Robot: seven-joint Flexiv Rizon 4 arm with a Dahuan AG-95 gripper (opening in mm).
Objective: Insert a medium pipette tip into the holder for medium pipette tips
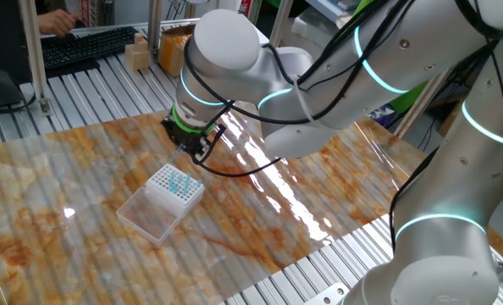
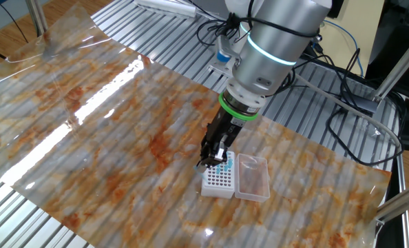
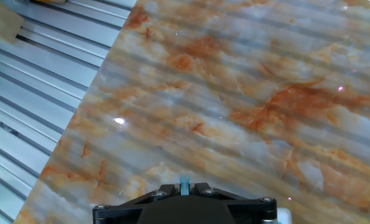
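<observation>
Black gripper [image 3: 184, 191] pinches translucent bluish medium pipette tip [image 3: 184, 183] (slender).

In the hand view the gripper [image 3: 185, 198] is cut off by the bottom edge; only its black top bar shows, with a small pale bluish stub, seemingly the medium pipette tip [image 3: 184, 184], poking above it, its lower length hidden. The holder for medium pipette tips [image 3: 283, 215] appears there only as a white corner at the bottom edge. In one fixed view the tip is too small to tell, and the fingers [image 1: 190, 149] are dark and blurred. In the other fixed view the fingers [image 2: 212, 153] cover the holder's far left corner.
</observation>
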